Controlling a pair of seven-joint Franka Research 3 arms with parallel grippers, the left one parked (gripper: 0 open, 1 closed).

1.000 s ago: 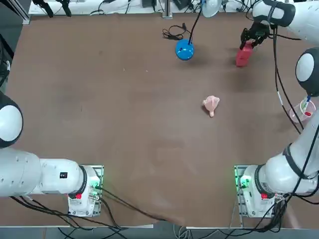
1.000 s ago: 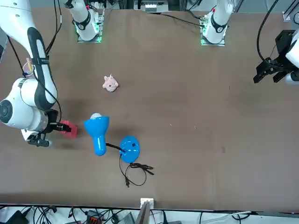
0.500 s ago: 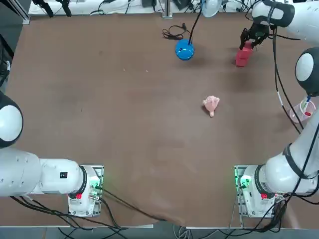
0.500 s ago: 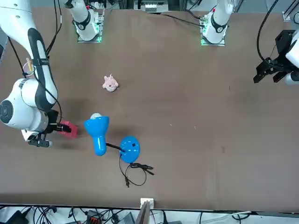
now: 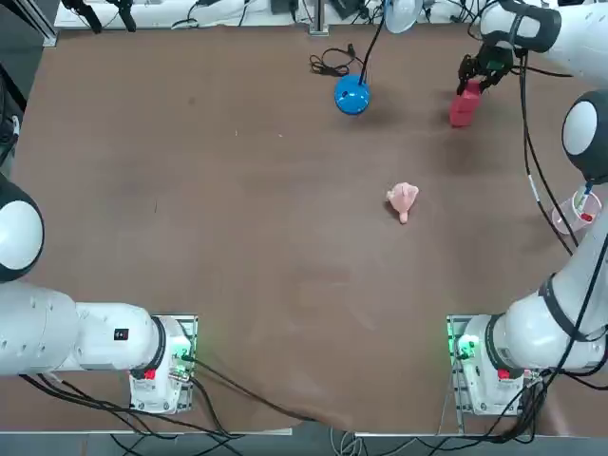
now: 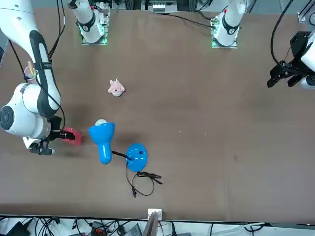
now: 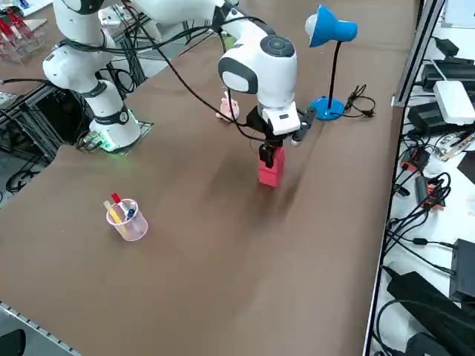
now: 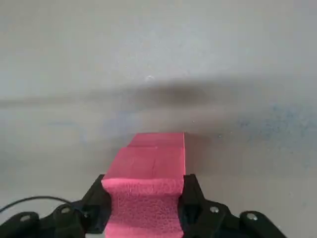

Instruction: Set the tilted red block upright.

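The right gripper [image 8: 146, 206] pinches the red block [image 8: 148, 166] at the table's far right; lower it gently, straighten it until its base sits flat, then release evenly.

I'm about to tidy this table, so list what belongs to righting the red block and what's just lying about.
Job:
- red block
- right gripper, fingers shut on the block

Lying about:
- blue lamp
- pale pink figure
- cup of pens

Red block [image 8: 146, 171] (pinkish), between gripper fingers
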